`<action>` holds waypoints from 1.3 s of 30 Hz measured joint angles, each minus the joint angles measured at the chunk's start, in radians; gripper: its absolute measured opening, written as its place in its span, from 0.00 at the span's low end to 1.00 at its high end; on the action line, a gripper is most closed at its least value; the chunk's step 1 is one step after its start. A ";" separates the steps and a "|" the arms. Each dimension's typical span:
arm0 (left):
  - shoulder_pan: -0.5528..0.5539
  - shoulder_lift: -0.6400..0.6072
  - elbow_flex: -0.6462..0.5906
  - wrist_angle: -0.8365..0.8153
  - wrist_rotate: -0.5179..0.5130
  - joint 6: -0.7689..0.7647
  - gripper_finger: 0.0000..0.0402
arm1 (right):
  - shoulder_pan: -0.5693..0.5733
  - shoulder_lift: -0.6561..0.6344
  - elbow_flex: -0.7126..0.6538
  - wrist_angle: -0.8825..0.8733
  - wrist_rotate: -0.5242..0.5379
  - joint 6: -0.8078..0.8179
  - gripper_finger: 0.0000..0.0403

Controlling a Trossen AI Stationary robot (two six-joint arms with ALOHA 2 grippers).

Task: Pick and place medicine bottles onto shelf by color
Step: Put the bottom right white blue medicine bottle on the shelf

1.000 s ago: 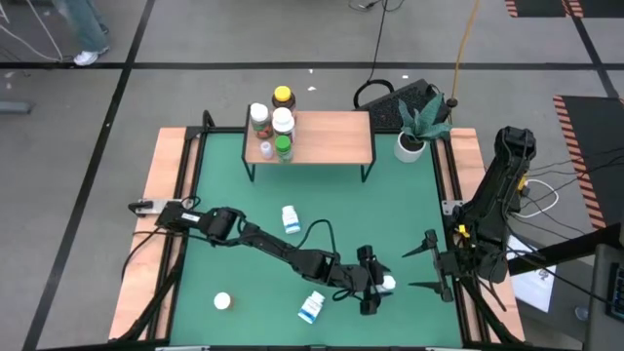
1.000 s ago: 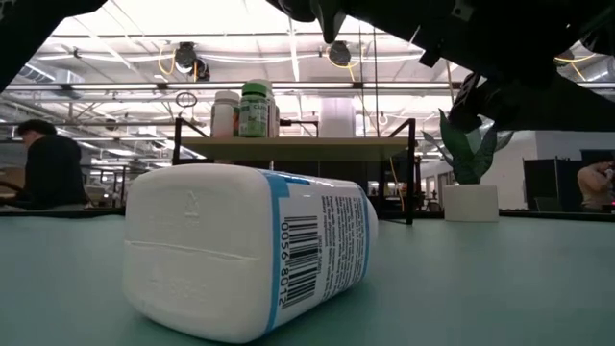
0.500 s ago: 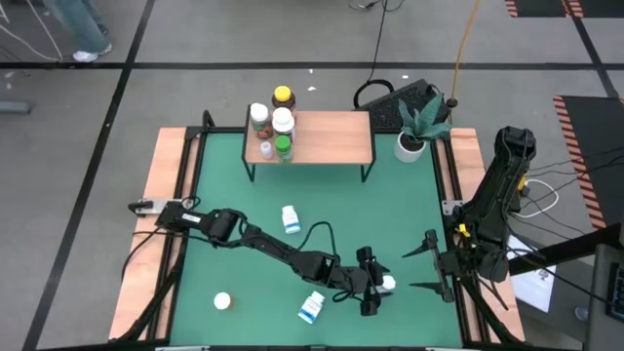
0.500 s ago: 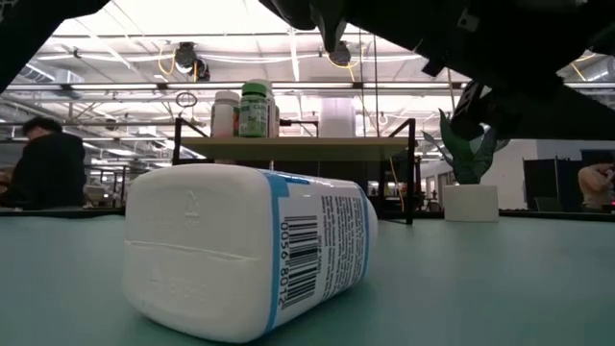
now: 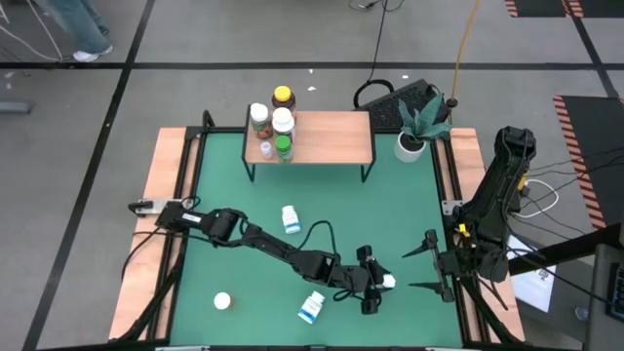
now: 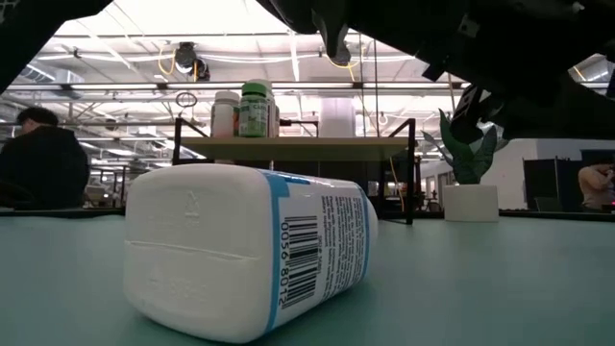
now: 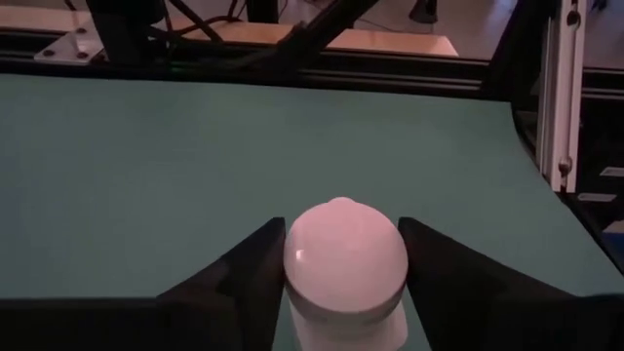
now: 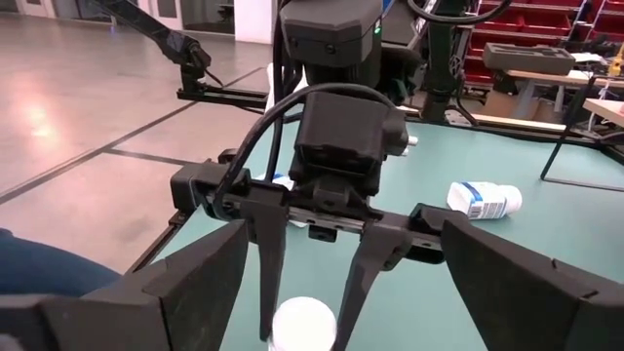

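Note:
My left gripper reaches to the table's near right and is shut on a small white bottle, which also shows in the left wrist view and the right wrist view. My right gripper is open and empty at the right edge, facing the left gripper. The shelf stands at the far middle with several bottles on its left end, among them an amber one with a yellow lid and a green one. Two blue-labelled bottles lie on their sides; a white one is near left. My left gripper holds the white bottle between its two fingers, which lie against opposite sides of the rounded cap. The fingers come from above, slanting toward the table's right edge. The bottle stands upright between them; whether its base is on the table cannot be told.
A white plant pot stands at the far right beside the shelf. A black cable loops over the mat near the left arm. Wooden side boards border the green mat. In the low view the near blue-labelled bottle fills the foreground.

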 joint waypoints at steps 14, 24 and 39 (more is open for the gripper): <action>0.036 -0.022 0.000 -0.046 0.010 0.005 0.46 | 0.000 -0.004 0.000 -0.011 0.105 0.018 0.83; 0.046 -0.139 0.000 -0.303 0.011 0.028 0.47 | 0.000 -0.045 0.001 -0.062 0.107 0.025 0.83; 0.133 -0.309 0.001 -0.404 -0.021 0.159 0.46 | -0.001 -0.065 0.001 -0.121 0.110 0.039 0.83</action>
